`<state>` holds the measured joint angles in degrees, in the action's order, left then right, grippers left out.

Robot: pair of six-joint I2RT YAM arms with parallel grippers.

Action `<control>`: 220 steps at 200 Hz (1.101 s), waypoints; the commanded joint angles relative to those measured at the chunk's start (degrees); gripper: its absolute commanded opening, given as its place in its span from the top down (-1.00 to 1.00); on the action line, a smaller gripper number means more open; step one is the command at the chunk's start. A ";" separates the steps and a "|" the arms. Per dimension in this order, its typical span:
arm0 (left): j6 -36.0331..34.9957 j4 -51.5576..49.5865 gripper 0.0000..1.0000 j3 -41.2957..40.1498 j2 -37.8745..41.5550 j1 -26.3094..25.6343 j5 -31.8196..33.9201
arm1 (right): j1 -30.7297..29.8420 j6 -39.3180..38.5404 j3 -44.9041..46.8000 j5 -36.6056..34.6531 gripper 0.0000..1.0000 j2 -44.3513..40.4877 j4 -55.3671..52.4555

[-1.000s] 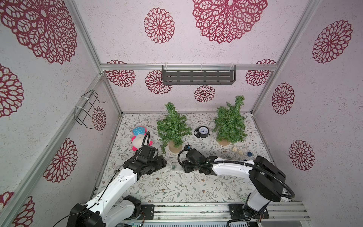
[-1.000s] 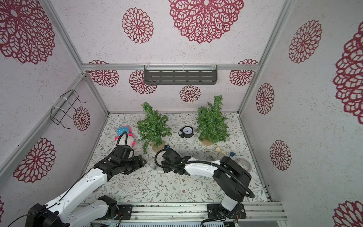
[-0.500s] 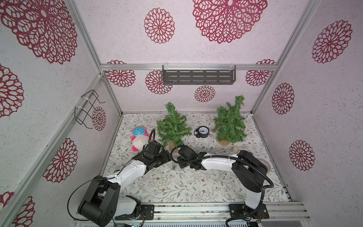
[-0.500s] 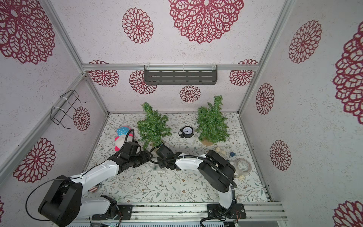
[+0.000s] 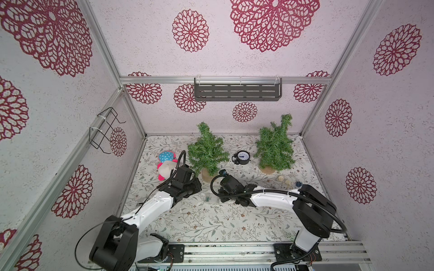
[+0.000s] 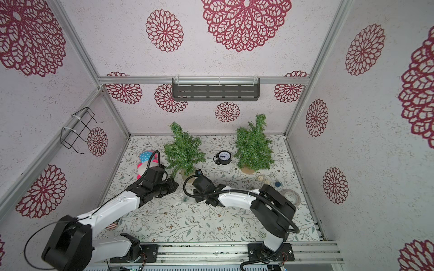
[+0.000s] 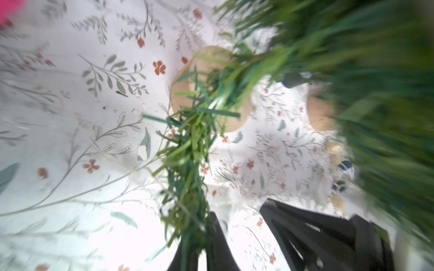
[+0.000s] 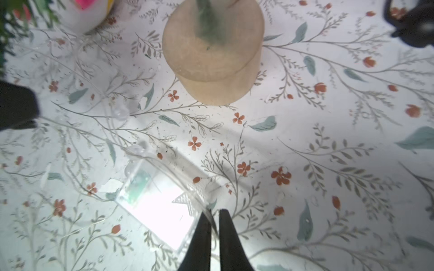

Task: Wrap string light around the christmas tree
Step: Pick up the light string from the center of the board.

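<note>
The christmas tree [image 5: 206, 152] [image 6: 183, 152] stands on a round wooden base [image 8: 211, 58] at the back left of the floor. The string light is a clear wire with a clear battery box [image 8: 150, 199] [image 5: 207, 199] and a star bulb [image 8: 185, 201], lying on the floor in front of the tree. My right gripper [image 8: 212, 213] [image 5: 221, 199] is low over the floor, shut on the wire beside the box. My left gripper [image 7: 202, 237] [image 5: 198, 185] is at the tree's lower left, jaws shut on a green branch [image 7: 192, 164].
A second tree [image 5: 274, 147] stands at the back right, with a black alarm clock [image 5: 242, 157] between the two. A plush toy [image 5: 165, 166] lies left of my left arm. Small balls [image 5: 287, 180] and a tape roll [image 6: 292, 197] lie by the right arm.
Both arms have moved in towards the tree's base. Both grippers have gone from open to shut, the left on a branch and the right on the wire.
</note>
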<state>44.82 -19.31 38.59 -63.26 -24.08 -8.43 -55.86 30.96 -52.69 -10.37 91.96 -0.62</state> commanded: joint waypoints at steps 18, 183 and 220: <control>-3.13 -14.67 0.94 4.95 8.98 -0.12 -2.29 | 3.82 11.07 8.48 -0.90 0.75 -10.28 -0.07; -3.29 -14.43 0.07 0.87 9.99 0.78 2.70 | 6.00 7.30 -3.74 10.36 -0.22 11.09 7.26; 0.13 -7.96 0.00 -3.80 8.62 0.78 0.65 | 5.85 11.05 -6.03 12.41 0.00 16.58 8.46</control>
<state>42.78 -31.73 37.45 -53.80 -23.73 -7.05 -50.17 37.69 -56.82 -0.73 105.73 6.57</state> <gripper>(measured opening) 0.498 0.559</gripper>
